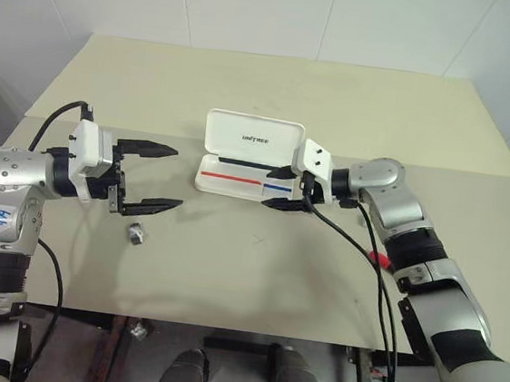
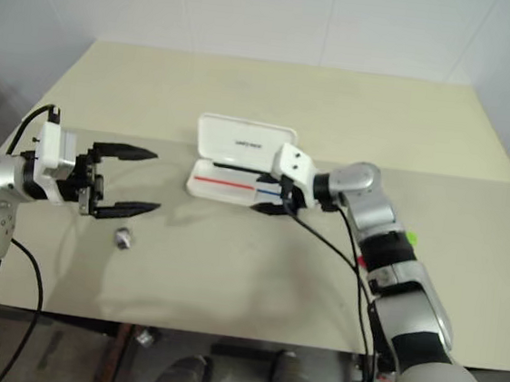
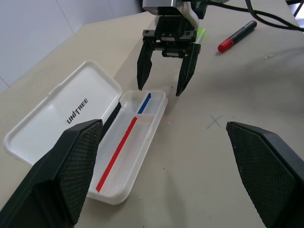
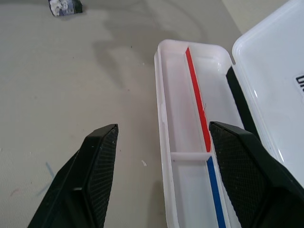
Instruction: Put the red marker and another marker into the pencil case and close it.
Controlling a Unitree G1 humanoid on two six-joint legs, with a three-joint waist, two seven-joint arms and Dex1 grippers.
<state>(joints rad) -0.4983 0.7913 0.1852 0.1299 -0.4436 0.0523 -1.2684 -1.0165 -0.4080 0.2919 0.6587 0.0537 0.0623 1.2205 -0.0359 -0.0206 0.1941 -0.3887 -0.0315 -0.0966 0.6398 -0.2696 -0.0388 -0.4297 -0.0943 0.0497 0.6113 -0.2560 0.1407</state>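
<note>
Over the open pencil case (image 1: 238,182), the right gripper (image 3: 164,88) hangs spread and empty (markers (image 3: 236,36) lie well behind it); closing now risks nudging the case aside.

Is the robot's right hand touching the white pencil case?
Apart. In the left wrist view, the right gripper hangs open above the pencil case, its fingers' tips ending short of the rim.
</note>
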